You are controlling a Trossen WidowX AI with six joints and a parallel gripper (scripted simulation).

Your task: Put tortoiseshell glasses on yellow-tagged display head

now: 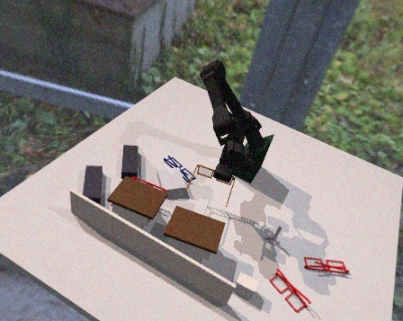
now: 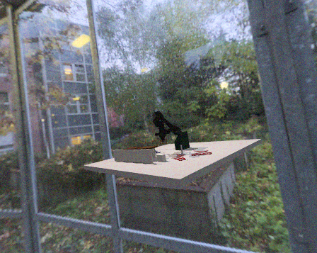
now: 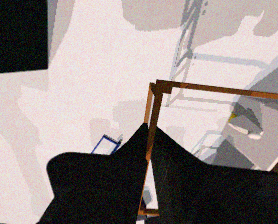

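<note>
Hand (image 1: 224, 180) (image 3: 147, 127) grips one pair of tortoiseshell glasses (image 1: 205, 171) (image 3: 215, 89); two red pairs (image 1: 308, 278) (image 2: 191, 155) lie apart.

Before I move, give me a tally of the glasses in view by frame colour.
Tortoiseshell glasses: 1
Blue glasses: 1
Red glasses, one pair partly hidden: 3
Total: 5

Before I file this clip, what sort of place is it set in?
Probably a glazed shelter or greenhouse-like structure beside a garden: metal-framed panes, trees and shrubs outside, and a building with lit windows beyond.
</note>
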